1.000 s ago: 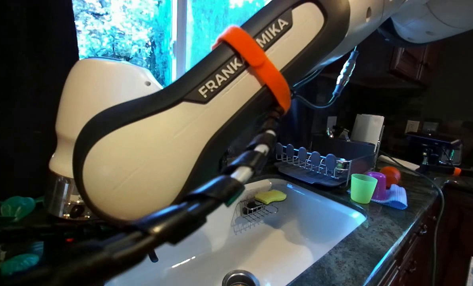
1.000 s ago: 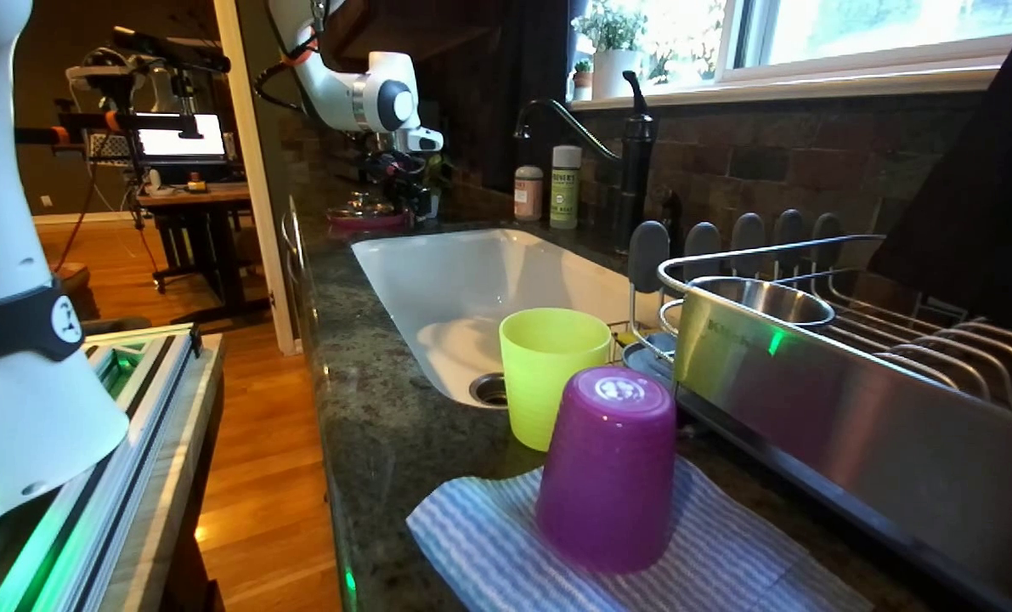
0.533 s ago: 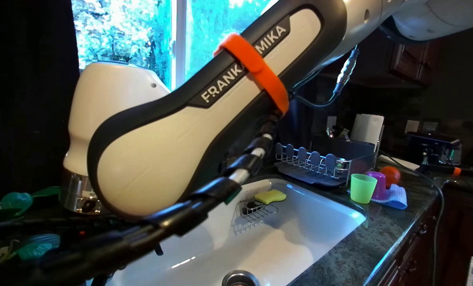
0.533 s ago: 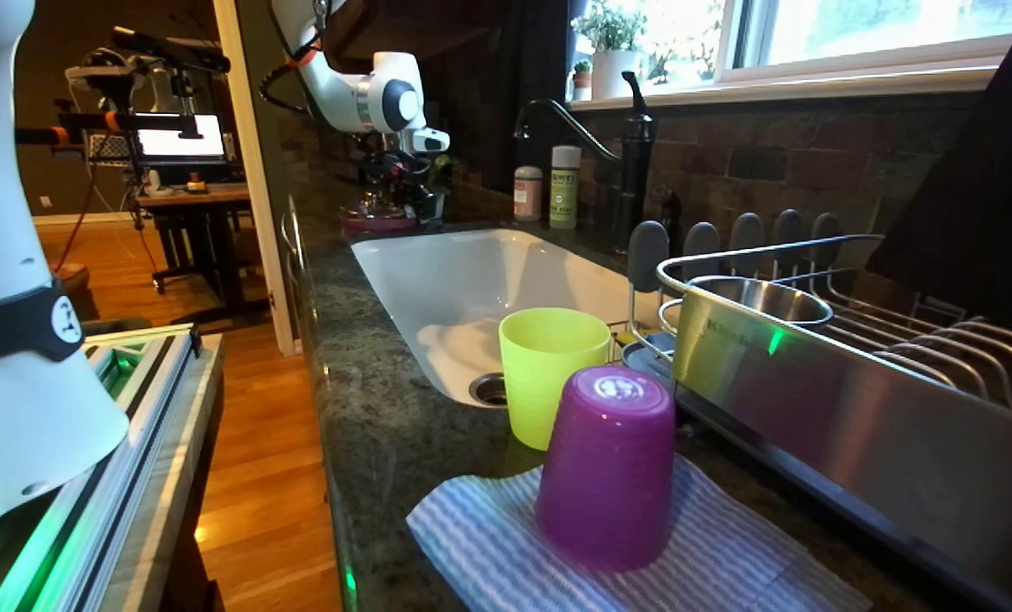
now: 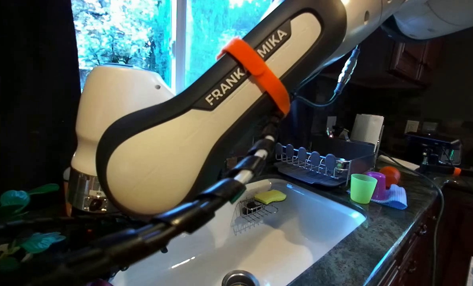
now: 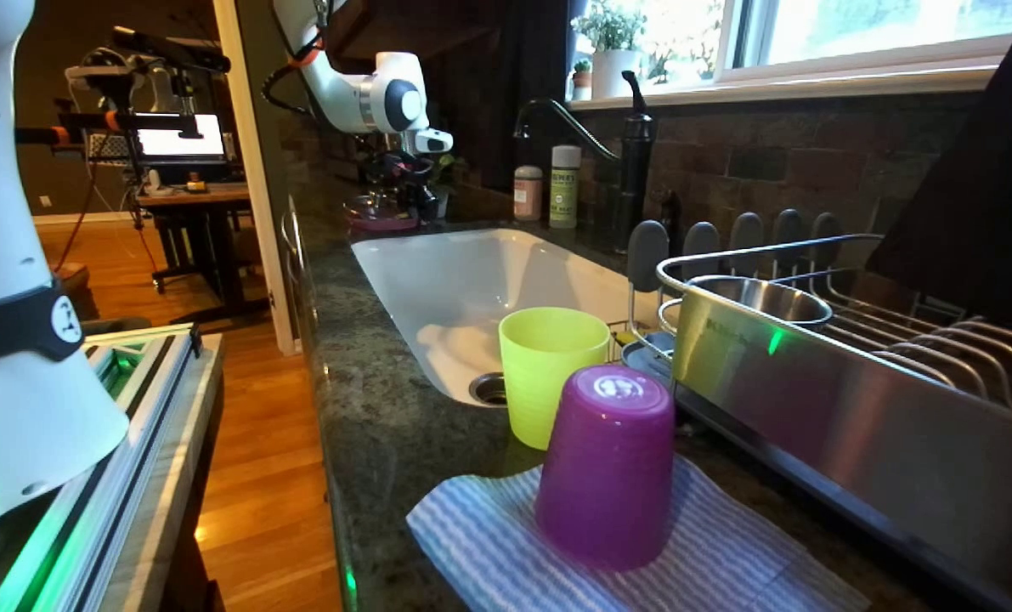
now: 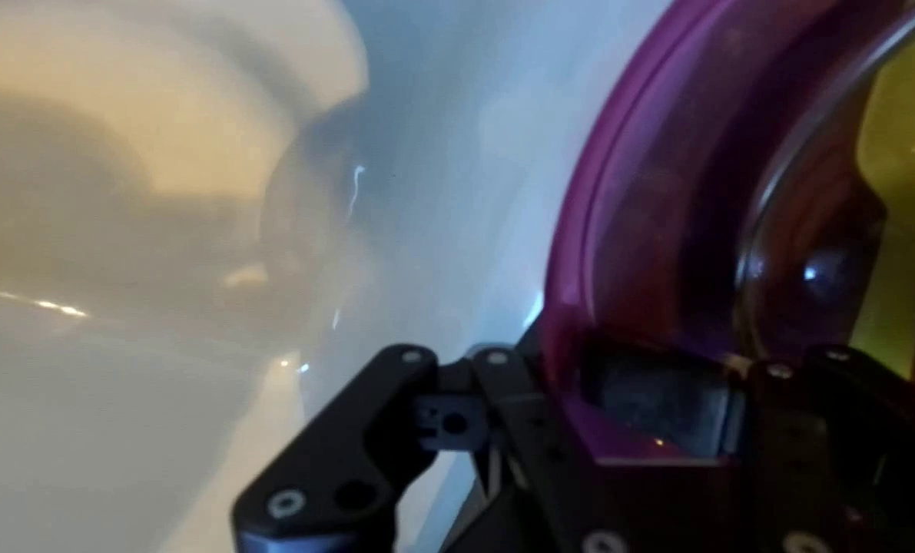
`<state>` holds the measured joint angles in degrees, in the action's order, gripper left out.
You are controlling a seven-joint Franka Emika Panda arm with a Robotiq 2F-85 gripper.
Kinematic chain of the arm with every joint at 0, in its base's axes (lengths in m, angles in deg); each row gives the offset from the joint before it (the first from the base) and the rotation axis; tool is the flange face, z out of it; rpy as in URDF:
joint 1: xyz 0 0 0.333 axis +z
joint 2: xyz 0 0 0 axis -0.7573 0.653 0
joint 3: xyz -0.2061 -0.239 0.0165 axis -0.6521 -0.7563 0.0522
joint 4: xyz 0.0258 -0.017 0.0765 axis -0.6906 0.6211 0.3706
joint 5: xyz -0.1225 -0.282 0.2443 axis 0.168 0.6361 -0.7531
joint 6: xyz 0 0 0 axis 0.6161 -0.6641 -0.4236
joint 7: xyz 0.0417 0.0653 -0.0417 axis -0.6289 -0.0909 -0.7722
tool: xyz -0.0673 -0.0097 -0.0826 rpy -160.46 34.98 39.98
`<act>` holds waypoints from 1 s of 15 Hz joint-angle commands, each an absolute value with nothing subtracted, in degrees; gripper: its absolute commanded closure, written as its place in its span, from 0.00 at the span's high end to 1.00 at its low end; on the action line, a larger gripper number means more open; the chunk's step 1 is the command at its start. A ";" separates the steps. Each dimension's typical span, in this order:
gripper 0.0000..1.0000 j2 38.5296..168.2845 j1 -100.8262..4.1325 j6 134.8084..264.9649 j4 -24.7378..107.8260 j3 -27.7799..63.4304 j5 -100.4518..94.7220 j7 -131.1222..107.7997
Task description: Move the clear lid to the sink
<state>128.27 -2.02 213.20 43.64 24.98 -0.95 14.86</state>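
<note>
Prob on the carry, not yet ready for release. In wrist view: gripper (image 7: 638, 384) w/ fingers (image 7: 515, 392) part-way apart & purple rim (image 7: 568, 261) of clear lid (image 7: 734, 207) btwn; prob gripped, by one edge only. Too dark to see inner pad contact. In an exterior view: lid below gripper, near far end of sink (image 6: 438, 272), looking roughly level. In wrist view, white inside of sink right next to purple rim. Can't tell how much of lid overhangs sink vs counter (image 6: 361, 365), nor whether touching counter.

Risks:
– Twist or droop in grip. Cause: off-centre hold, w/ most of lid out to one side; rim prob slick.
– Snag on sink edge. Cause: lowering before fully past it; poss tipping & levering out of fingers.
– Knock on faucet (image 6: 637, 153) or green bottle (image 6: 565, 191). Cause: swinging wide.
– Slide-off onto counter. Cause: letting go w/ lid half over edge.
– Hard drop, bounce. Cause: letting go too high.
– Bad depth call. Cause: poor sight of lid, w/ just a purple sliver (image 5: 99, 283), prob lid, at frame bottom in an exterior view.
</note>
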 commanded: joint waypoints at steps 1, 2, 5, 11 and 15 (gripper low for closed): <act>0.00 128.63 0.07 216.58 42.75 25.78 -0.20 14.20; 0.00 128.38 0.13 216.48 42.76 26.03 0.11 13.53; 0.32 128.43 0.77 217.20 41.52 28.17 -0.68 11.01; 0.76 128.71 2.50 215.10 39.51 29.76 -2.14 9.74; 1.00 127.76 3.53 209.93 39.77 27.91 -1.90 12.13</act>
<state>128.13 2.39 214.79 40.46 29.46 -1.16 11.05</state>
